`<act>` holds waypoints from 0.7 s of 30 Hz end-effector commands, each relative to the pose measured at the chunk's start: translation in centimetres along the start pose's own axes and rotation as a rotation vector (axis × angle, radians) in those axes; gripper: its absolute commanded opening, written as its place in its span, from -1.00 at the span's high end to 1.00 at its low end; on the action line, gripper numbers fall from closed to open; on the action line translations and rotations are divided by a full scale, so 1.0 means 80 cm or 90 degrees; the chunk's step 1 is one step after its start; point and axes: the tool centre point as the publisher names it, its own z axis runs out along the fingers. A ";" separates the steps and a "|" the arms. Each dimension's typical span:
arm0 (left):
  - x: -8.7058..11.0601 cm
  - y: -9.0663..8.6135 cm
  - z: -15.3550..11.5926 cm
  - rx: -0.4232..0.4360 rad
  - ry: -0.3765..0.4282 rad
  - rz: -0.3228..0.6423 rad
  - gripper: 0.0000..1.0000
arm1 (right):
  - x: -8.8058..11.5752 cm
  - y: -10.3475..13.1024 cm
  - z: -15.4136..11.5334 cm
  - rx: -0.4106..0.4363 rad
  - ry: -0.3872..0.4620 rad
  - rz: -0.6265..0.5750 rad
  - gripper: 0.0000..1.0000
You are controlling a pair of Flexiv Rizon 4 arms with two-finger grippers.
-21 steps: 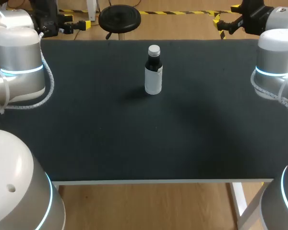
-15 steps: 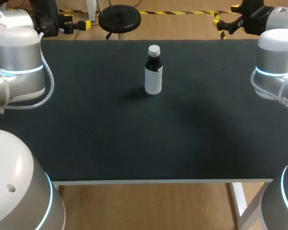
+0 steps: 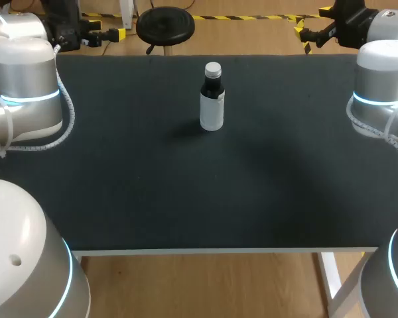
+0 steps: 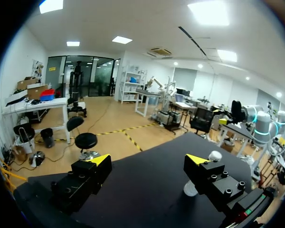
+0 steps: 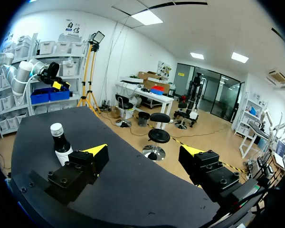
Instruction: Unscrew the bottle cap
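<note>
Head view: bottle (image 3: 212, 106) is stood upright at table's (image 3: 186, 192) 12 o'clock, cap (image 3: 213, 67) on; left gripper (image 4: 148, 159) and right gripper (image 5: 143, 149) are held spread.

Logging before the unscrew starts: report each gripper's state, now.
Left gripper: open, holding nothing.
Right gripper: open, holding nothing.

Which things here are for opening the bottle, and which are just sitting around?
For the job:
bottle, standing upright
white cap, on the bottle
left gripper, fingers open, away from the bottle
right gripper, fingers open, away from the bottle

Just there:
black table, which the bottle stands on
</note>
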 end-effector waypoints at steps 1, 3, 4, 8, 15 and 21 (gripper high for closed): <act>-0.003 0.008 0.004 0.012 0.084 0.010 -1.00 | -0.001 -0.001 0.000 -0.001 0.001 0.000 -1.00; -0.002 0.010 0.004 0.030 0.130 0.017 -1.00 | -0.001 -0.001 0.000 -0.001 0.001 0.000 -1.00; 0.002 0.012 0.004 0.043 0.157 0.027 -1.00 | -0.001 -0.001 0.000 -0.001 0.001 0.000 -1.00; 0.016 0.021 0.010 0.070 0.234 0.077 -1.00 | -0.001 -0.001 0.000 -0.001 0.001 0.000 -1.00; 0.044 0.041 0.026 0.114 0.345 0.152 -1.00 | -0.001 -0.001 0.000 -0.001 0.001 0.000 -1.00; 0.069 0.061 0.044 0.149 0.419 0.180 -1.00 | -0.001 -0.001 0.000 -0.001 0.001 0.000 -1.00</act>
